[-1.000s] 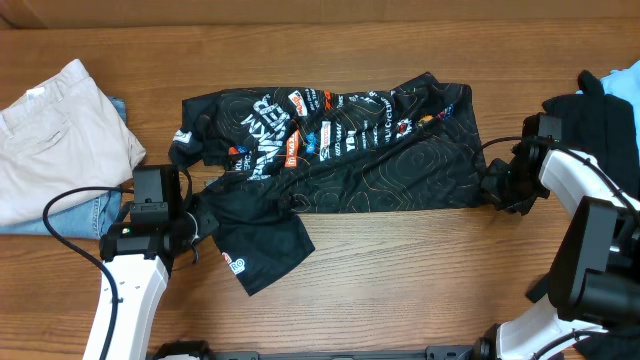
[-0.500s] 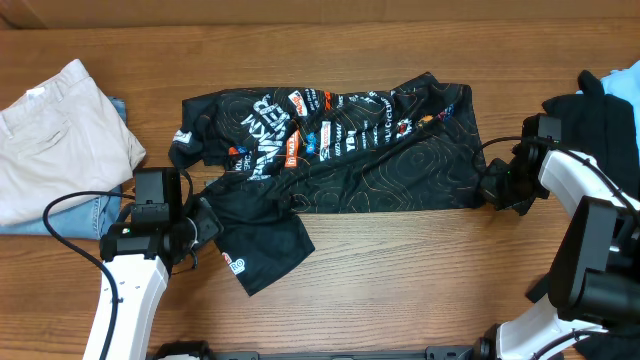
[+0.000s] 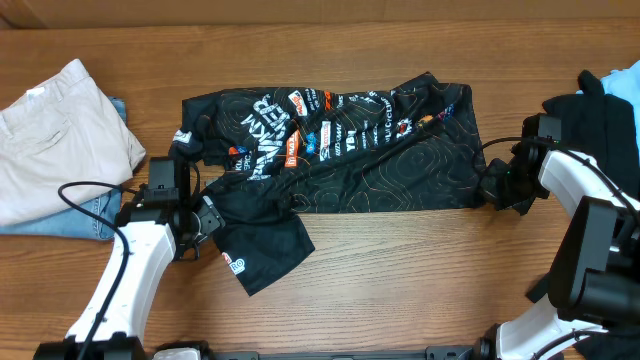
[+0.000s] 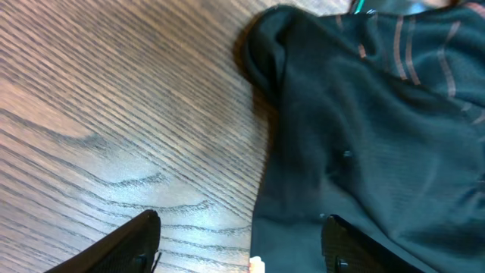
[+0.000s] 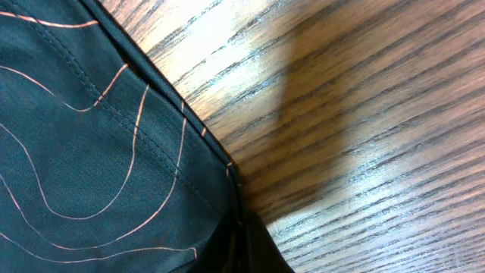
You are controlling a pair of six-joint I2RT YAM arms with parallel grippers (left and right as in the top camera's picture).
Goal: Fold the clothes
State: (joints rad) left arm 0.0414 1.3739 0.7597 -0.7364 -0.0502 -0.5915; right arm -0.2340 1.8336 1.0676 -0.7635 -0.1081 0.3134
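Big white lettering (image 3: 262,122) runs across the chest of the jersey (image 3: 380,160), lying sideways in my overhead view. I can see block capitals, but I cannot spell out a word with any certainty. Beside it sit small orange patches (image 3: 297,102) and rows of small white sponsor logos (image 3: 355,135), all too tiny to read. The sleeve spread toward my left arm bears a small white logo (image 3: 233,265) — unreadable as well. A white tag (image 3: 181,137) at the jersey's left edge is just a blur. My wrist views give me cloth with thin orange lines — no letters.
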